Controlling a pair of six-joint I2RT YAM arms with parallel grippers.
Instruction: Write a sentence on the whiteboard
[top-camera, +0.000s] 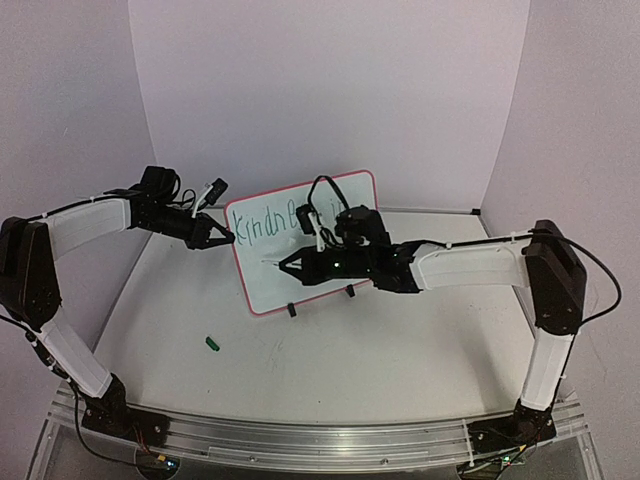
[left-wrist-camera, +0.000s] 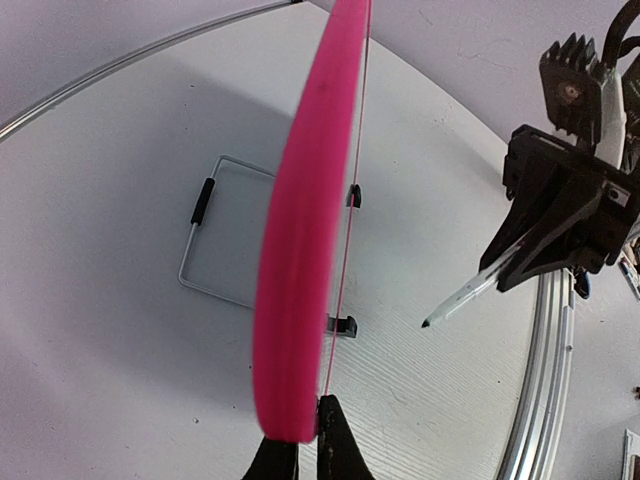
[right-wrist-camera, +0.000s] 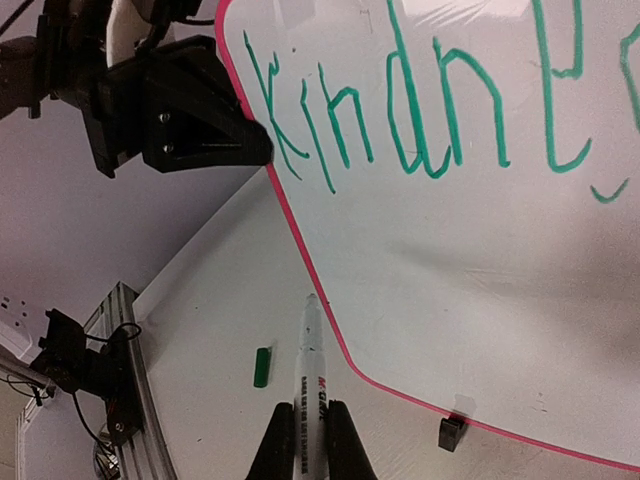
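Note:
The whiteboard (top-camera: 275, 275) stands tilted mid-table on black feet, red-framed. In the left wrist view I see it edge-on as a pink rim (left-wrist-camera: 300, 250). My left gripper (top-camera: 227, 238) (left-wrist-camera: 308, 445) is shut on the board's left edge. Green lettering, the sentence (top-camera: 262, 222) (right-wrist-camera: 420, 130), runs along the top row, starting "Kindne"; my right arm hides its end. My right gripper (top-camera: 287, 265) (right-wrist-camera: 310, 445) is shut on a white marker (right-wrist-camera: 308, 365) (left-wrist-camera: 465, 295). The marker's tip hovers off the board's lower left part without touching it.
A green marker cap (top-camera: 211, 343) (right-wrist-camera: 262, 367) lies on the table in front of the board's left side. A wire stand (left-wrist-camera: 215, 230) props the board from behind. White walls close the back and sides; a metal rail (top-camera: 300, 440) runs along the near edge.

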